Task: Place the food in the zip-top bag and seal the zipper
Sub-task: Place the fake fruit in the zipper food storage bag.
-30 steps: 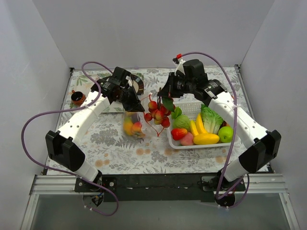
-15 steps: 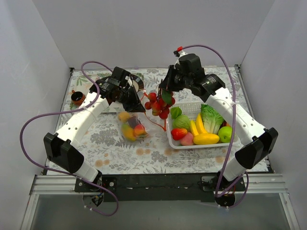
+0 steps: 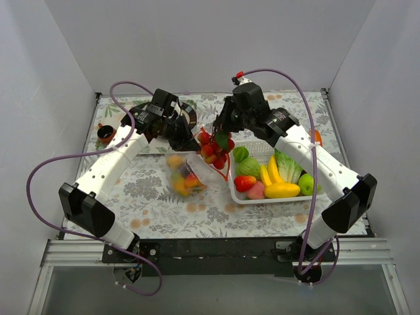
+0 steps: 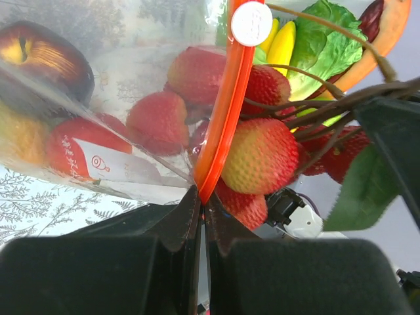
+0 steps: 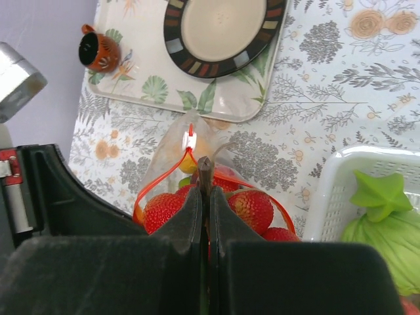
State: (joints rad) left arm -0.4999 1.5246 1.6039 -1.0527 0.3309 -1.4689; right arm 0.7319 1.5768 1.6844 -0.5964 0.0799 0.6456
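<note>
Pose: left arm (image 3: 111, 161), right arm (image 3: 315, 154) bent inward | left jaws pinching zipper (image 4: 223, 111) | right jaws pinching fruit-cluster stem (image 5: 204, 169)

Basket (image 3: 262, 199) right of bag (image 3: 186, 174), tray (image 5: 141, 82) behind; bare tablecloth (image 3: 157, 207) nearside.

Three plain walls close the place: a back wall (image 3: 210, 39), a left wall (image 3: 36, 98) and a right wall (image 3: 387, 72), all pale grey-white. The light is soft and even, with only weak shadows. The counter (image 3: 262, 220) carries a cloth (image 3: 147, 197) printed with grey leaves and small orange flowers. At its near edge runs a black bar (image 3: 216, 248), fixed on a silver metal frame (image 3: 65, 249). Below the frame shows a dull grey surface (image 3: 216, 292); whether it is the floor I cannot tell.
</note>
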